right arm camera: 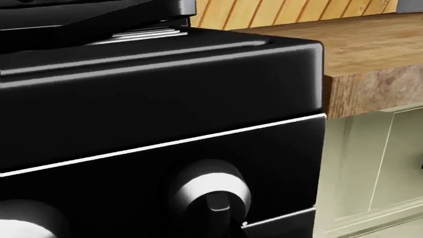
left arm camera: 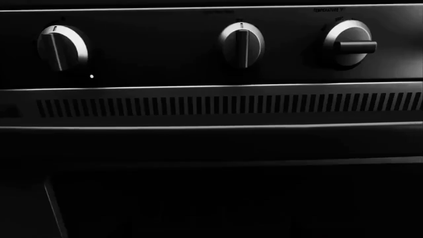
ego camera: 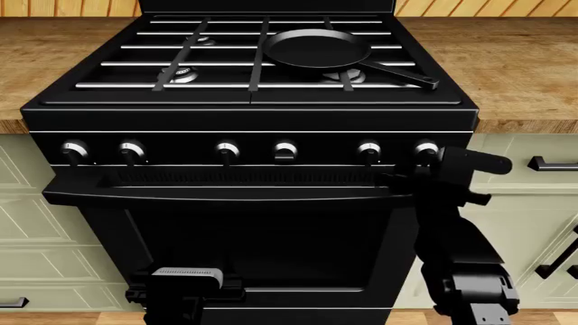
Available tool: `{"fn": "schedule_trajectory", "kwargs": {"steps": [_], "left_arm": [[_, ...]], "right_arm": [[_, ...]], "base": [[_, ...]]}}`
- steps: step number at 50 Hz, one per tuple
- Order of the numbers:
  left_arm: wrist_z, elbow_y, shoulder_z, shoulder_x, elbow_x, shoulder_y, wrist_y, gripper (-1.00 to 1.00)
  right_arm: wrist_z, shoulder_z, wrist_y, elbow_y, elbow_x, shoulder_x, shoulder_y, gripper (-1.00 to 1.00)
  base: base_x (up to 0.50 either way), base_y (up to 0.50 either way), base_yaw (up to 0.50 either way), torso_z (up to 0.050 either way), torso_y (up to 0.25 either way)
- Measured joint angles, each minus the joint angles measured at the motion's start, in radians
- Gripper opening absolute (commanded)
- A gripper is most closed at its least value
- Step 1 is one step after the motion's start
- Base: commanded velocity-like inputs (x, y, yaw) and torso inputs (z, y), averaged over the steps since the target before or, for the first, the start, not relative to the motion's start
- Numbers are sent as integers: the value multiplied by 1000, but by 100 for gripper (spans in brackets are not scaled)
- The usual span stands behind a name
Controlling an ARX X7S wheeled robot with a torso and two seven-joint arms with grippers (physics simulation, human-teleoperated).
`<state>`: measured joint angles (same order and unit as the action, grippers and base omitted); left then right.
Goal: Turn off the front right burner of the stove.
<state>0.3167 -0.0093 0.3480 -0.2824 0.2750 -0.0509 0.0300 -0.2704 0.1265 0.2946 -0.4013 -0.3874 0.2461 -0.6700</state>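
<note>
Right arm (ego camera: 456,230) reaches up, its gripper (ego camera: 432,164) raised, jaws apparently hidden; left arm (ego camera: 183,288) hangs low.

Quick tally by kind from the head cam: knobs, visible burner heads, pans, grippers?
Knobs: 6, first at, last at
Burner heads visible: 3, front right burner included; the fourth would be hidden under the pan
Frying pan: 1
Grippers: 2, left gripper, right gripper
Total: 12
</note>
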Motion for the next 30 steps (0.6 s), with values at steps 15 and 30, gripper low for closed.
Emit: {"fn": "schedule_trajectory", "kwargs": {"steps": [15, 30], "left_arm": [[3, 0, 4, -3, 5, -1, -1, 100], [7, 0, 8, -6, 8, -2, 0, 100]], "right_arm": [[2, -48, 9, 7, -68, -18, -1, -100], [8, -97, 10, 4, -134, -38, -5, -100]], "base": [[5, 0, 2, 0, 0], [7, -1, 3, 0, 0]]}}
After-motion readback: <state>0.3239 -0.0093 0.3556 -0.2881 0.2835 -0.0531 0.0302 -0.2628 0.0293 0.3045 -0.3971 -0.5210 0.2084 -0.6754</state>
